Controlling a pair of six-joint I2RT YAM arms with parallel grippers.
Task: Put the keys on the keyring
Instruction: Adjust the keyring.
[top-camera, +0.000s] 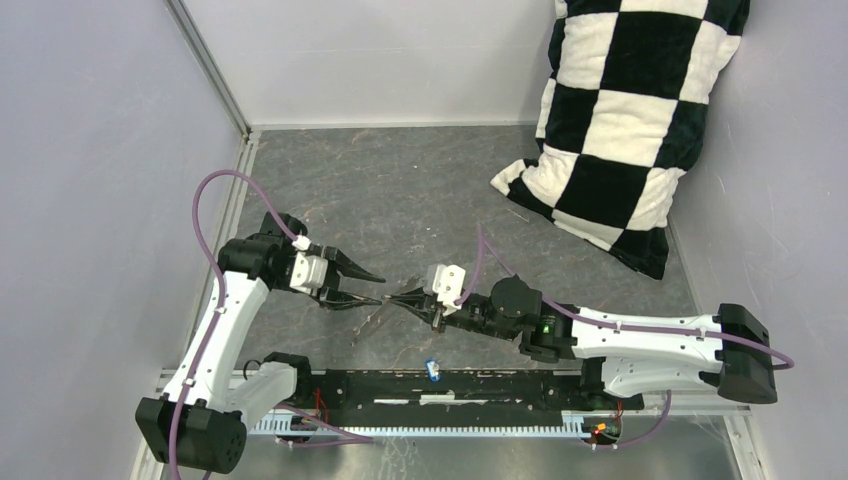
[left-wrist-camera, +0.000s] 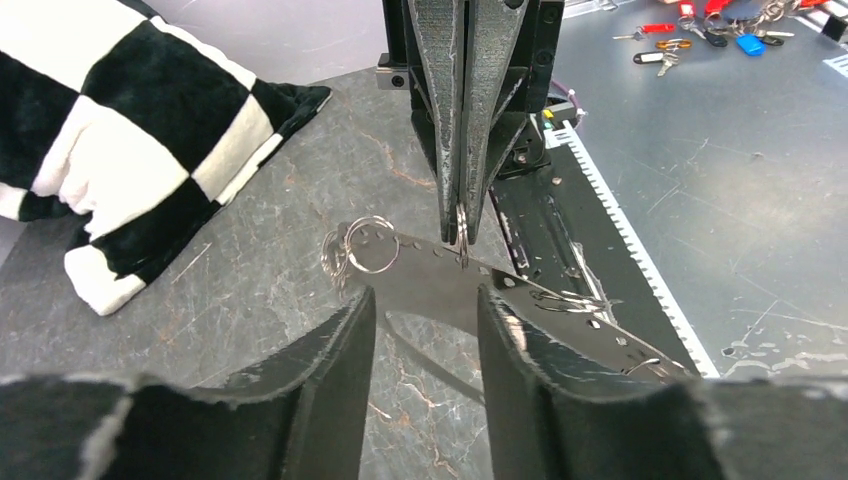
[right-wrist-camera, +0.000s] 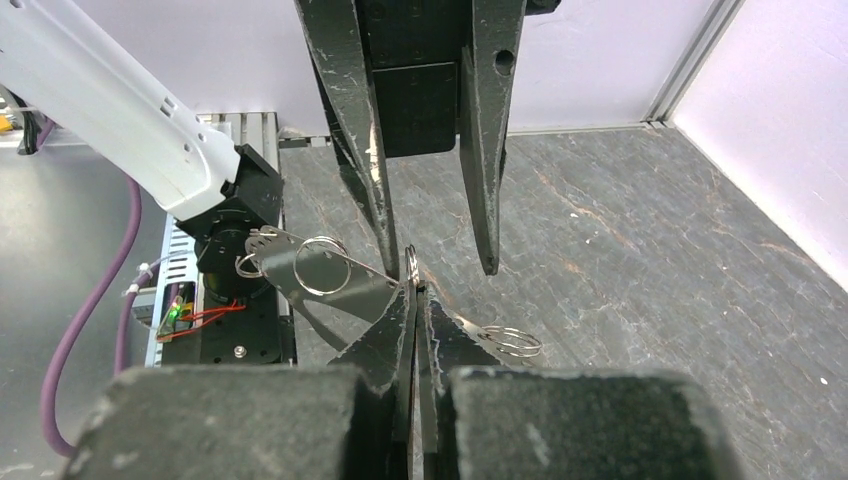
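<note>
My right gripper (top-camera: 395, 298) (right-wrist-camera: 413, 295) is shut on the keyring (right-wrist-camera: 410, 262), a thin silvery ring seen edge-on. The ring hangs on a dark-grey perforated metal strip (left-wrist-camera: 450, 280) that carries more split rings (left-wrist-camera: 362, 245) and is held well above the table. My left gripper (top-camera: 380, 289) (left-wrist-camera: 425, 300) is open and empty. Its fingers (right-wrist-camera: 375, 210) straddle the strip, facing my right gripper tip to tip. A tiny blue-headed key (top-camera: 433, 370) lies on the black rail near the arm bases, away from both grippers.
A black-and-white checked pillow (top-camera: 620, 120) leans at the back right. The black base rail (top-camera: 520, 385) runs along the near edge. Grey walls close in the left and back. Several coloured keys (left-wrist-camera: 745, 42) lie on the metal bench beyond the rail.
</note>
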